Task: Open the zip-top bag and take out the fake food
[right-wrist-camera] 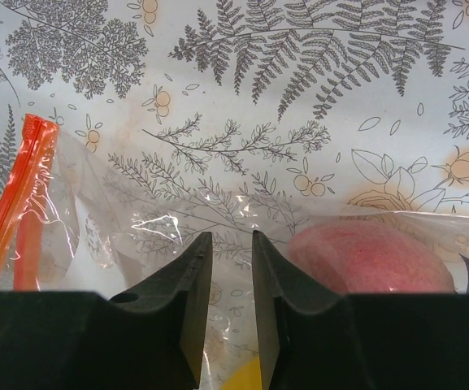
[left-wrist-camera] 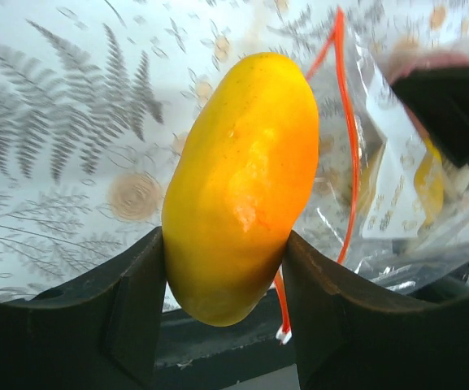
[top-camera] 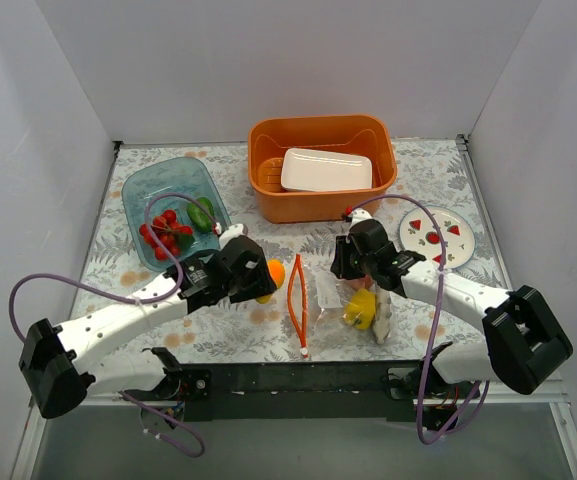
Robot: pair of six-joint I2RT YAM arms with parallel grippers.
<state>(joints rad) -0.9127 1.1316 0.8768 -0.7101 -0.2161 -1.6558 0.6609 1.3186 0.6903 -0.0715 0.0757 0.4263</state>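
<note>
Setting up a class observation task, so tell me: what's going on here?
The left gripper is shut on an orange-yellow fake mango, held beside the open mouth of the zip-top bag. The right gripper sits on the bag's clear plastic, fingers nearly together; whether it pinches the plastic is unclear. A yellow piece and a pinkish piece are inside the bag.

Bag point(top-camera: 326, 298) R of tray point(top-camera: 168, 183).
</note>
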